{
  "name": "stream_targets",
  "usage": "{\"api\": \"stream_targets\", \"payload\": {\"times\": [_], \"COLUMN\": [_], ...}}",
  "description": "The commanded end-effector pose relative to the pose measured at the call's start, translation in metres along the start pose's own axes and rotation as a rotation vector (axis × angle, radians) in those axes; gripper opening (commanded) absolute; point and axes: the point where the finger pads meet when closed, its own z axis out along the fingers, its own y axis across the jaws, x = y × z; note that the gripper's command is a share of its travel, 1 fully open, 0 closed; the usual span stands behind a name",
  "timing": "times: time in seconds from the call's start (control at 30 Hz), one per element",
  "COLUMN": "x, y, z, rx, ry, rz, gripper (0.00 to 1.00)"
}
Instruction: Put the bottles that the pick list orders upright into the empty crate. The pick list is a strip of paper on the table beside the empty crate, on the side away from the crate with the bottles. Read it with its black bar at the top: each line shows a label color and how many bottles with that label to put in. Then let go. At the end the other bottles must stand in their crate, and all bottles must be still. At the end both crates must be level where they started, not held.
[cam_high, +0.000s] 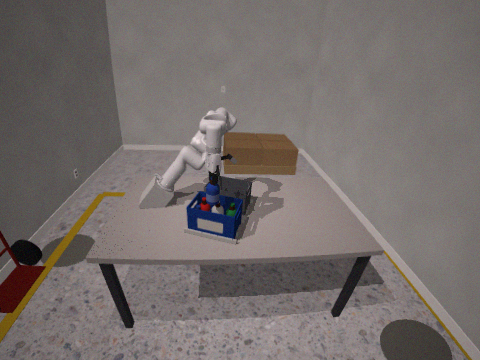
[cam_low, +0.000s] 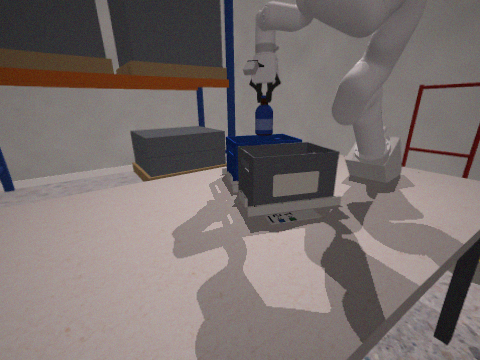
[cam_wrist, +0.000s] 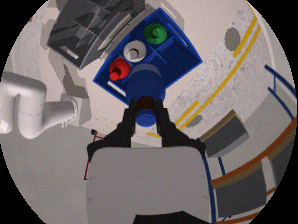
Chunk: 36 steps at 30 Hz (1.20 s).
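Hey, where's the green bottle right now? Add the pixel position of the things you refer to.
In the wrist view, the green bottle (cam_high: 231, 211) (cam_wrist: 155, 33) stands in the blue crate (cam_high: 211, 227) (cam_low: 232, 152) (cam_wrist: 192, 67), next to the white bottle (cam_high: 217, 209) (cam_wrist: 134, 51), on its side away from the red one (cam_high: 204, 205) (cam_wrist: 119, 69).

the arm (cam_high: 185, 160) (cam_low: 372, 65) (cam_wrist: 30, 105) rises from its pale slanted base (cam_high: 150, 199) (cam_low: 367, 171) (cam_wrist: 70, 111) at one edge of the bench, all white and smooth-shelled. its lower link leans up and over, and the upper joints bunch high above the bench, bent sharply at the elbow. from there the wrist (cam_high: 213, 137) (cam_low: 265, 40) drops straight down, close to upright, with a small pale bulge sticking out at one side just above the gripper (cam_high: 214, 176) (cam_low: 264, 99) (cam_wrist: 146, 112). the black fingers point downward, drawn in toward each other and shut on a bottle's neck, one on either side. their dark linkages spread wider above, then slant inward to the tips. the gripper's broad grey housing (cam_wrist: 147, 182) fills the near part of the wrist view.
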Motion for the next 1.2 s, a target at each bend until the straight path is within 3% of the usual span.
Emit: {"api": "stream_targets", "payload": {"times": [0.0,1.17], "x": [0.004,0.031], "y": [-0.006,-0.062], "z": [-0.001,-0.001], "rx": [-0.003,-0.003], "ry": [-0.002,-0.001], "rz": [-0.001,-0.001], "gripper": [0.0,0.0]}}
